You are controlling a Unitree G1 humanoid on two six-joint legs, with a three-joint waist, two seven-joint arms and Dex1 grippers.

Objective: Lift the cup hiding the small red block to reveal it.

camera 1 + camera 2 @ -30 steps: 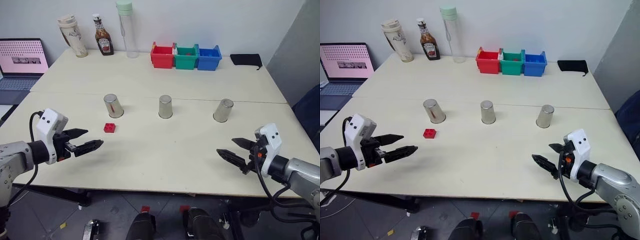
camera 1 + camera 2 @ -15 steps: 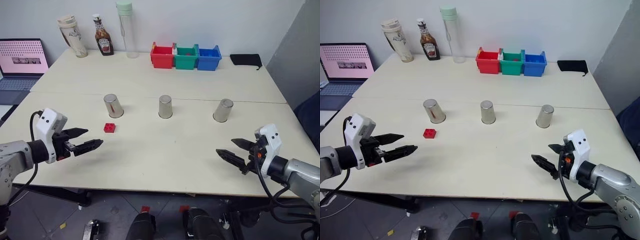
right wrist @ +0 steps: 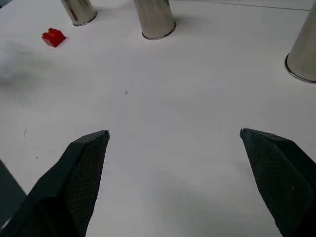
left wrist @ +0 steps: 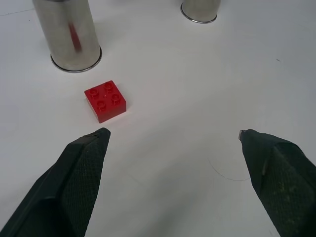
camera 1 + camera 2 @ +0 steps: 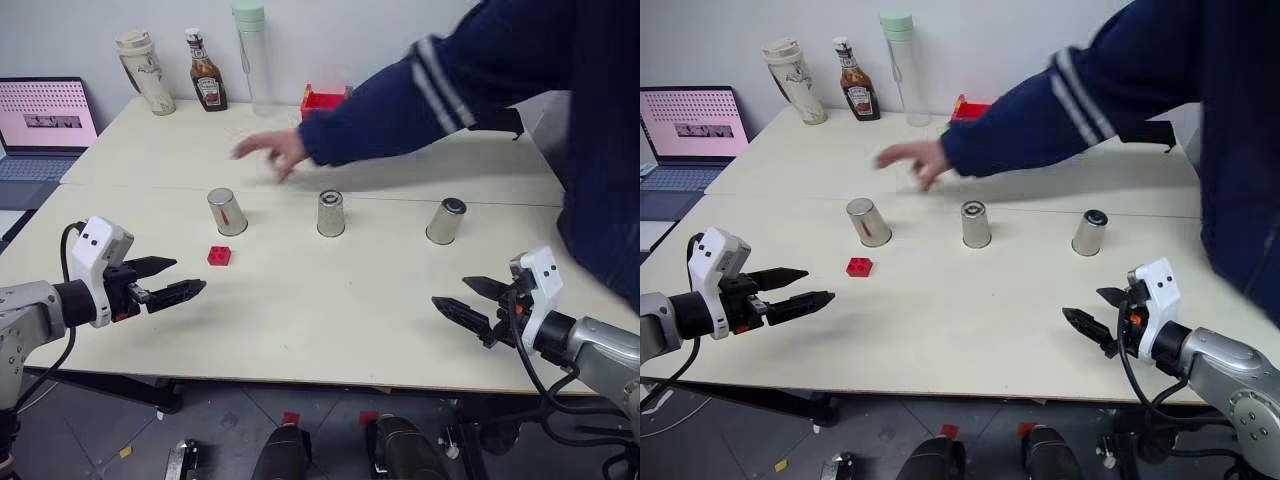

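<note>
Red block (image 5: 219, 256) bare on worktop (image 5: 330, 300) just beside left cup (image 5: 226, 211), 3 cups inverted in row, person's hand (image 5: 272, 152) above, L tool (image 5: 166, 282) & R tool (image 5: 472, 304) both spread, empty.

A person's dark blue sleeve (image 5: 420, 100) reaches across the surface (image 5: 330, 300), hiding most of a red bin (image 5: 322, 98) behind it. Their hand (image 5: 268, 150) is blurred. The laptop (image 5: 40, 125) is cut off at the edge beyond my left arm.

A person's arm (image 5: 440, 90) reaches over the table (image 5: 300, 320).
</note>
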